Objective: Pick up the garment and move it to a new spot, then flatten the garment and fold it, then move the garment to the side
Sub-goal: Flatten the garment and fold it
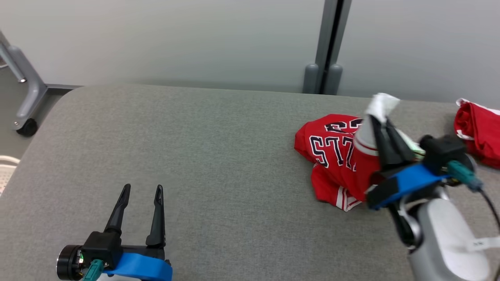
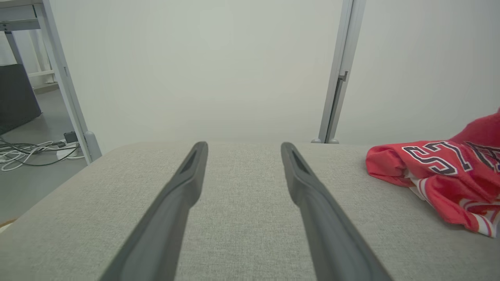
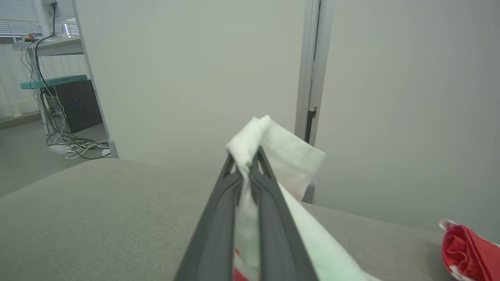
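A crumpled red sports jersey with dark, white-edged lettering and striped trim lies toward the right of a broad grey fabric-covered desk, closer to its far edge than to its near one. The right gripper stands over the jersey's right part with its long dark jaws pressed together on a fold of the jersey's pale inner side, which is drawn up into a peak above the rest of the cloth; in the right wrist view that white fold pokes out past the fingertips and hangs down between the two fingers. The lower part of the jersey rests on the desk. The left gripper sits at the near left of the desk, well apart from the jersey, its jaws spread wide with nothing between them but bare grey fabric; from the left wrist view the jersey shows off to the right. A second bunched red cloth with white edging lies at the desk's far right edge, apart from the jersey. Behind the desk stands a pale wall panel with a grey vertical post.
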Controlling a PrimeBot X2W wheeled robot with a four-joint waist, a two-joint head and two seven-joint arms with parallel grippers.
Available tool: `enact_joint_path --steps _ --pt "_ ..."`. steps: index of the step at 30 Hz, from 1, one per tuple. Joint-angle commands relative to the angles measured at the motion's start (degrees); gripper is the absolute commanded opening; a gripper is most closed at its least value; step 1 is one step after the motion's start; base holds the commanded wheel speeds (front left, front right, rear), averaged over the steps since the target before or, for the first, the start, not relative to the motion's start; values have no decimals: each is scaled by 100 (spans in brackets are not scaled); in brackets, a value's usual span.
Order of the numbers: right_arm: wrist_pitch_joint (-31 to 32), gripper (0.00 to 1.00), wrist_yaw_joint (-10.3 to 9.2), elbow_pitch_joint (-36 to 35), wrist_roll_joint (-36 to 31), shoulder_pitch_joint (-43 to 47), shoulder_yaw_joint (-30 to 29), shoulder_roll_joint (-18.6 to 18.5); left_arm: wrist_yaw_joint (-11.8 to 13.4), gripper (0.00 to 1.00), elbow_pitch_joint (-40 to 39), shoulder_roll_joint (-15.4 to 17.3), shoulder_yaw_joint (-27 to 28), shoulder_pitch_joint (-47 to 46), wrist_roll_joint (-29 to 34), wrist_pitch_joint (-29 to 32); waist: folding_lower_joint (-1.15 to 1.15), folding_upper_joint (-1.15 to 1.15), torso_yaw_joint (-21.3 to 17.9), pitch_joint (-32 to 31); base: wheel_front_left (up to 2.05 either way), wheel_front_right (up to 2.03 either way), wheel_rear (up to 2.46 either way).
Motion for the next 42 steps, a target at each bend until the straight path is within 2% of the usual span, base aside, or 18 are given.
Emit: enact_joint_path --steps 1,5,10,21,22,30,31,32,38,42 --pt "-67 0 2 113 54 -169 149 98 -12 100 -2 2 8 -34 -32 -15 0 0 70 11 0 0 0" --pt "-172 0 3 581 157 -562 686 347 -12 100 27 -9 -50 -49 -32 -15 0 0 290 6 0 0 0" --pt "-312 0 3 1213 390 -1093 1245 471 -12 100 28 -27 -99 -80 -76 -15 0 0 584 46 0 0 0" --pt "-589 0 3 2019 1962 -2372 3181 479 -12 100 126 -40 -284 -235 -166 -15 0 0 1017 274 0 0 0" --pt "-589 0 3 2019 1962 -2372 3181 479 -12 100 126 -40 -284 -235 -166 -15 0 0 1017 274 0 0 0" --pt "-697 0 3 2262 2927 -2973 4247 478 39 100 162 -44 -419 -341 -289 -15 0 0 1077 385 0 0 0" --pt "-700 24 3 2315 3004 -3011 4362 477 40 100 172 -45 -443 -367 -296 -15 0 0 1073 398 0 0 0" --pt "-701 100 3 2390 3079 -3052 4482 478 47 100 180 -45 -465 -392 -318 -15 0 0 1066 410 0 0 0" --pt "-727 100 2 2820 3321 -3108 4978 474 124 100 176 -44 -506 -455 -385 -15 0 0 916 447 0 0 0" --pt "-743 100 2 3014 3293 -3000 4983 481 131 100 177 -41 -483 -429 -362 -15 0 0 720 452 0 0 0"
